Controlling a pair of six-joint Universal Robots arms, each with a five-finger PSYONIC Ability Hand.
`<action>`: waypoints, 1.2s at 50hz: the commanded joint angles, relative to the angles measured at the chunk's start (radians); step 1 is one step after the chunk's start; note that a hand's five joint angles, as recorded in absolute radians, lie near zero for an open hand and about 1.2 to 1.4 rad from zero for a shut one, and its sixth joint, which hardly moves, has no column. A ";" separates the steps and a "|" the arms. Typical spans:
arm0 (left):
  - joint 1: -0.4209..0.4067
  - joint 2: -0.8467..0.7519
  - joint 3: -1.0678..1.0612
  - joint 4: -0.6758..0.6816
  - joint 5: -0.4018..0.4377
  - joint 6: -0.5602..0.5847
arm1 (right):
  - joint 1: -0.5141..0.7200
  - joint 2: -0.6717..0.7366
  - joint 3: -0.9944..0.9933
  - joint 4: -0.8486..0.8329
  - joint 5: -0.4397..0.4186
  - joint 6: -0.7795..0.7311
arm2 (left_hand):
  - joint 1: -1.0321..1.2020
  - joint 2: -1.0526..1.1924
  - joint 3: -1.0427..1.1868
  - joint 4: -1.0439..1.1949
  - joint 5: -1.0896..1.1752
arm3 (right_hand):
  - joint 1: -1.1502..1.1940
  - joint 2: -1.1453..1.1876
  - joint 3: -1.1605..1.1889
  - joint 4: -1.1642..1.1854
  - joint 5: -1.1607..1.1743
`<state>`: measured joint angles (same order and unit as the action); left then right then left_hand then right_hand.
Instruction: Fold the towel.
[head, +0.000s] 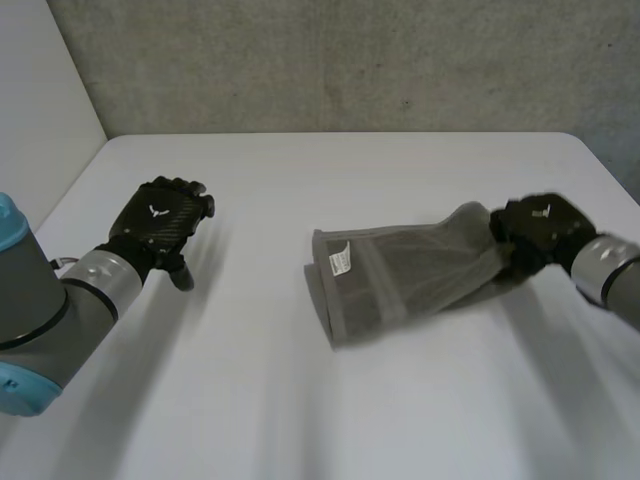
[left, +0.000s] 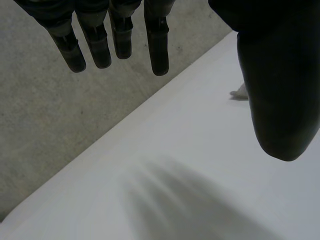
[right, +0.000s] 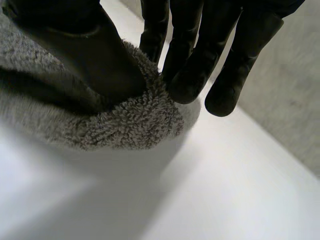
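The right hand's fingers and thumb close on a bunched end of the grey terry towel, pinching the pile between them. Only a small lump of cloth sits in that pinch. The right hand has the end of the towel farthest from its white sewn label. The towel lies rumpled and partly doubled on the white counter. The left hand's fingers hang straight and spread, holding nothing. The left hand hovers over bare counter well apart from the towel, beyond its label end.

The pinch looks shallow, so the cloth could slip free once that end is lifted or carried over. Nothing pins the label end, so the whole towel may drag along the counter instead of folding. The gathered end would also likely land crooked and lumpy unless it is spread first.
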<state>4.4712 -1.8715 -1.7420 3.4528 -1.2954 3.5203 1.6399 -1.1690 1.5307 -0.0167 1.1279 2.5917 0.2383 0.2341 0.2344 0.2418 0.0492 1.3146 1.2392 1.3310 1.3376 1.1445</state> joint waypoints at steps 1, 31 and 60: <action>-0.007 0.028 0.024 0.000 -0.005 -0.012 | 0.231 0.023 -0.205 0.122 0.003 0.002 | -0.060 -0.056 -0.056 -0.064 -0.045 | 0.082 0.157 0.065 0.059 0.077; -0.213 -0.144 0.369 -0.001 -0.019 -0.400 | 0.262 -0.004 -0.083 0.121 0.033 0.409 | -0.051 -0.047 -0.047 -0.055 -0.037 | -1.140 -1.065 -1.156 -1.163 -1.145; -0.389 -0.528 0.473 -0.069 -0.127 -0.426 | 0.221 0.361 -0.290 0.116 0.029 0.483 | -0.034 -0.029 -0.030 -0.037 -0.019 | -1.140 -1.065 -1.156 -1.163 -1.145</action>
<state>4.0785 -2.3874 -1.2640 3.3848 -1.4091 3.0931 1.8596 -0.8381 1.2525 0.0975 1.1598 3.1019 0.2384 0.2341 0.2345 0.2418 0.0493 0.2324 0.2323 0.2377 0.2422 0.0525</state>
